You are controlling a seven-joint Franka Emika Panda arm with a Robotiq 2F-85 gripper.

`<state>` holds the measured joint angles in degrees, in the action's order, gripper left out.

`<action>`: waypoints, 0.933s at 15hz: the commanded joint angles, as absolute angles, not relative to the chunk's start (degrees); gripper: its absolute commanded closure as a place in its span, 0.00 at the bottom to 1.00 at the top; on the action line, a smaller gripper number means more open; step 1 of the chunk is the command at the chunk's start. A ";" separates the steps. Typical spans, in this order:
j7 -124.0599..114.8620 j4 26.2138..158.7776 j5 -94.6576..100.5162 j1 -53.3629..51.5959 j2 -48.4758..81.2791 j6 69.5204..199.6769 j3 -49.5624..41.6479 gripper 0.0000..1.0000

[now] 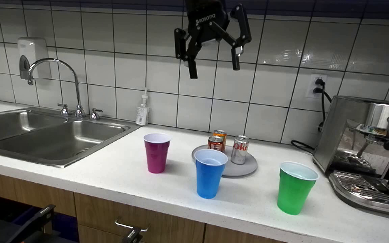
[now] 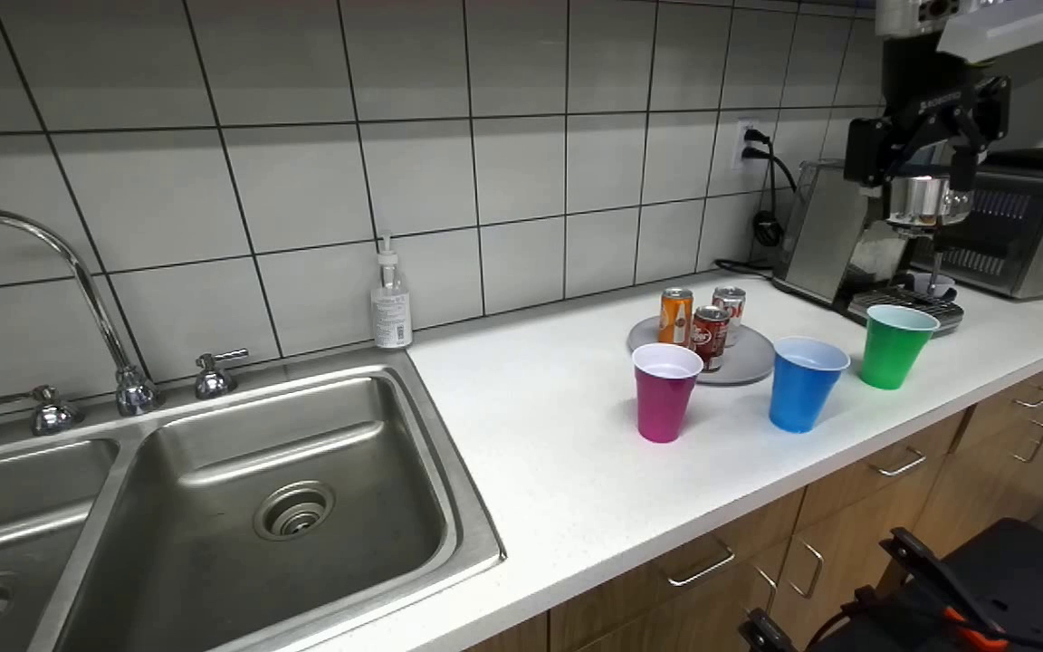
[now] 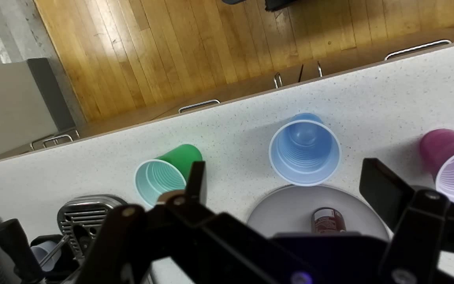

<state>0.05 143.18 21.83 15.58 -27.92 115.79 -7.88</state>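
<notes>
High above the counter, my gripper [image 1: 214,68] hangs with its fingers wide apart and nothing between them. Below it in the wrist view are a blue cup [image 3: 305,152] and a round grey plate [image 3: 274,205]. On the plate stand an orange can [image 2: 674,317], a dark red can [image 2: 710,337] and a silver Coke can [image 1: 240,150]; the gripper body hides all but the dark red one in the wrist view. A magenta cup [image 1: 157,157] and a green cup [image 1: 295,192] stand upright on either side of the blue cup. The cups look empty.
A double steel sink [image 2: 295,471] with a tall faucet [image 1: 76,84] lies at one end of the white counter. A pump bottle [image 2: 391,308] stands by the tiled wall. At the far end are an espresso machine [image 1: 366,135], plugged-in cords [image 1: 322,104] and a microwave [image 2: 1028,226].
</notes>
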 commanded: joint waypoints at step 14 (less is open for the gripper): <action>-10.45 149.43 19.23 16.38 -26.85 127.92 -8.78 0.00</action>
